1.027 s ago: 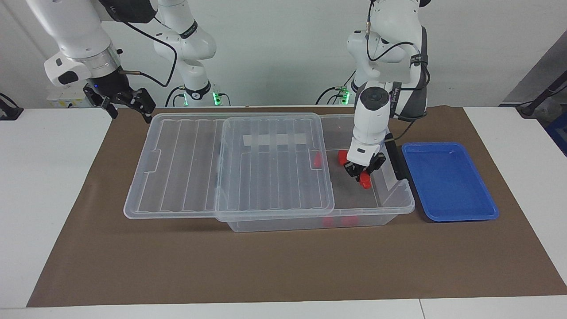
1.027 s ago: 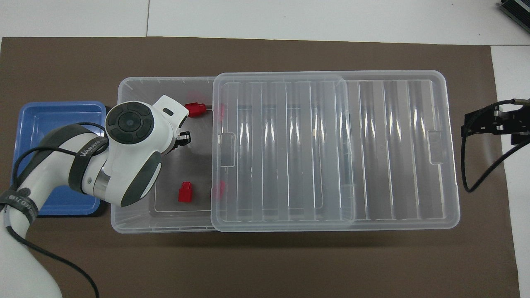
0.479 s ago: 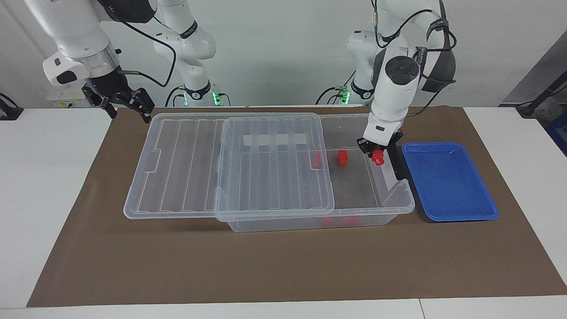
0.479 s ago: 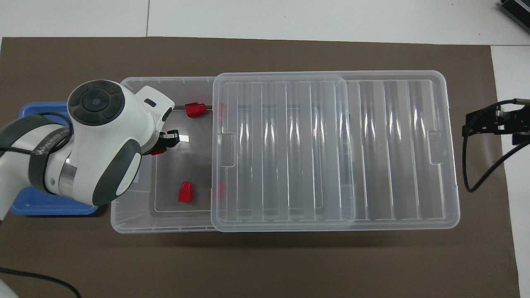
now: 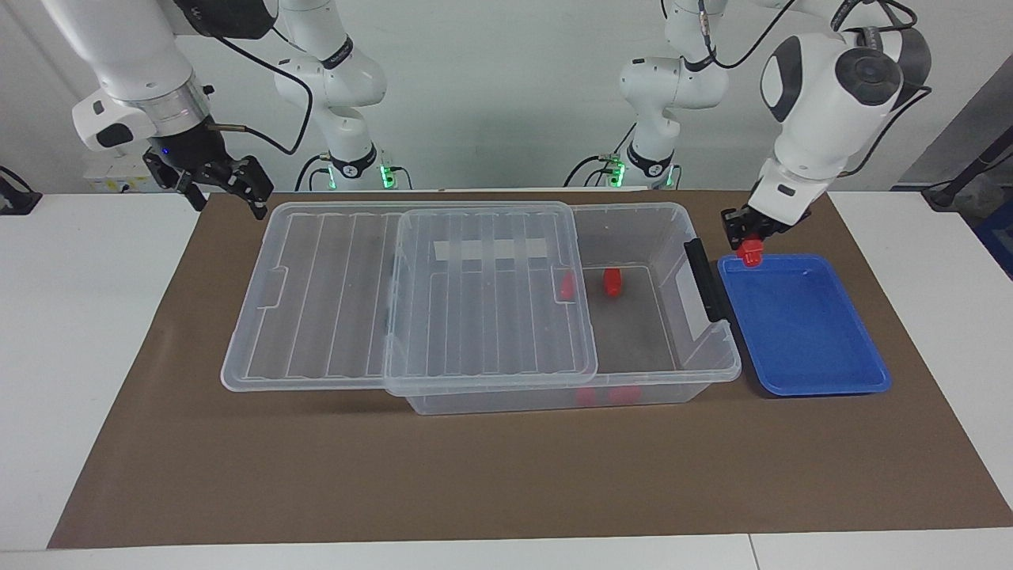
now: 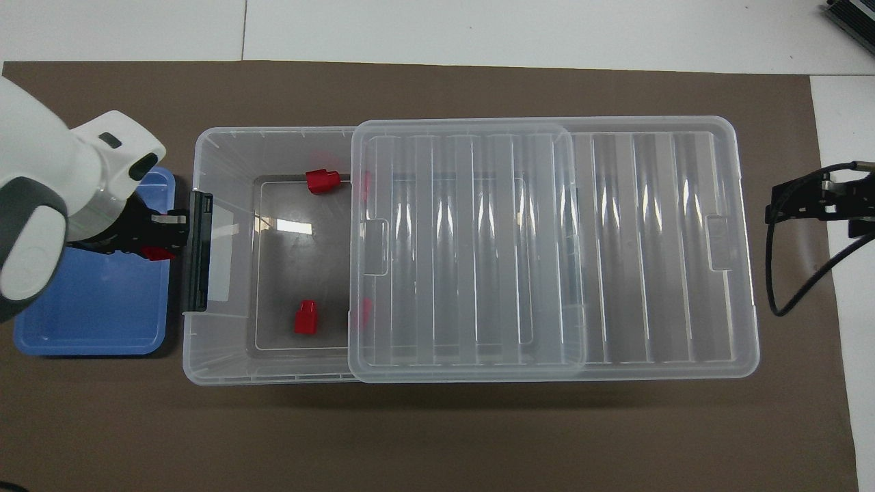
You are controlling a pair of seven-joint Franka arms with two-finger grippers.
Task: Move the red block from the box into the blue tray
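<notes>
My left gripper (image 5: 748, 236) is shut on a red block (image 5: 750, 252) and holds it in the air near the middle of the blue tray's edge beside the box. It shows in the overhead view (image 6: 163, 240) with the block (image 6: 158, 254) over the tray (image 6: 96, 314). The clear box (image 5: 633, 388) lies beside the tray, its lid (image 5: 491, 293) slid toward the right arm's end. Other red blocks (image 5: 612, 282) (image 6: 322, 180) lie in the box's uncovered part. My right gripper (image 5: 225, 190) waits open, raised past the lid's end.
The box's black latch handle (image 5: 704, 281) faces the tray. Two more red blocks show dimly under the lid's edge (image 6: 362, 311). A brown mat (image 5: 506, 475) covers the table under everything.
My left gripper has lifted the red block out of the box, passed over the black handle and now hangs near the middle of the blue tray's edge beside the box. The right arm has barely moved.
</notes>
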